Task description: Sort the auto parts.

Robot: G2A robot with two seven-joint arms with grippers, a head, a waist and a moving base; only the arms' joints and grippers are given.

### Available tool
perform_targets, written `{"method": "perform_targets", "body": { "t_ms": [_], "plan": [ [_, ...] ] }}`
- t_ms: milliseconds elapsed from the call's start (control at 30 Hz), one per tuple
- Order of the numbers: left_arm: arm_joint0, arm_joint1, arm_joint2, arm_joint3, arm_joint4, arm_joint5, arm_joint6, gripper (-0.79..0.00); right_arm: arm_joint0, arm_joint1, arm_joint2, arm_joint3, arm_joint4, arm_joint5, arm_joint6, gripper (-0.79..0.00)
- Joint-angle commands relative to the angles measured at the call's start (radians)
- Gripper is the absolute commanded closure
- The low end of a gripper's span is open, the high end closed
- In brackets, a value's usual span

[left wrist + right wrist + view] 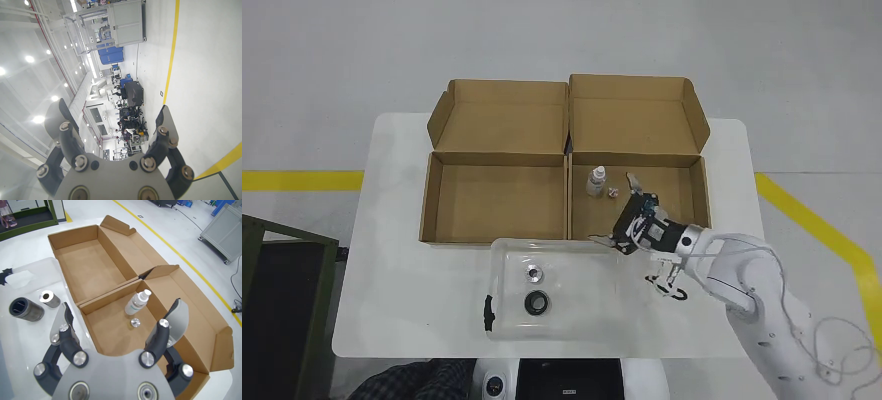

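A small white bottle (596, 181) (137, 303) stands in the right cardboard box (687, 195) (191, 315), with a small round metal part (612, 190) (135, 322) beside it. A clear tray (582, 305) (28, 351) in front of the boxes holds a silver bushing (533, 272) (49, 298) and a dark cylindrical bearing (536, 302) (25, 311). My right gripper (614, 210) (122, 306) hangs open and empty above the right box's near wall, close to the tray's corner. My left gripper (113, 106) is open, holds nothing and points away into the room.
The left cardboard box (492, 200) (90, 266) has nothing in it; both boxes' lids lie folded back at the far side. A black clip (488, 313) sits on the tray's left edge. White table (392, 250) is bare to the left of the boxes.
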Motion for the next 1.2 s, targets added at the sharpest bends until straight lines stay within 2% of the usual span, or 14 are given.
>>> {"method": "perform_targets", "body": {
  "t_ms": [0,467,567,700,833,1167],
  "plan": [
    [0.0,0.0,0.0,0.0,0.0,0.0,0.0,-0.785,-0.013,0.0,-0.016,-0.017,-0.017,-0.006,-0.01,-0.785],
    [0.0,0.0,0.0,0.0,0.0,0.0,0.0,-0.785,-0.016,-0.01,-0.181,-0.039,-0.133,-0.069,-0.034,-0.785],
    [0.0,0.0,0.0,0.0,0.0,0.0,0.0,-0.785,-0.009,-0.014,-0.211,-0.034,-0.156,-0.069,-0.036,-0.671],
    [0.0,0.0,0.0,0.0,0.0,0.0,0.0,-0.785,0.005,-0.018,-0.242,-0.023,-0.183,-0.072,-0.043,-0.6],
    [0.0,0.0,0.0,0.0,0.0,0.0,0.0,-0.785,0.019,-0.022,-0.27,0.0,-0.203,-0.073,-0.048,-0.397],
    [0.0,0.0,0.0,0.0,0.0,0.0,0.0,-0.785,0.082,-0.041,-0.337,0.096,-0.221,-0.067,-0.044,-0.388]
  ]
}}
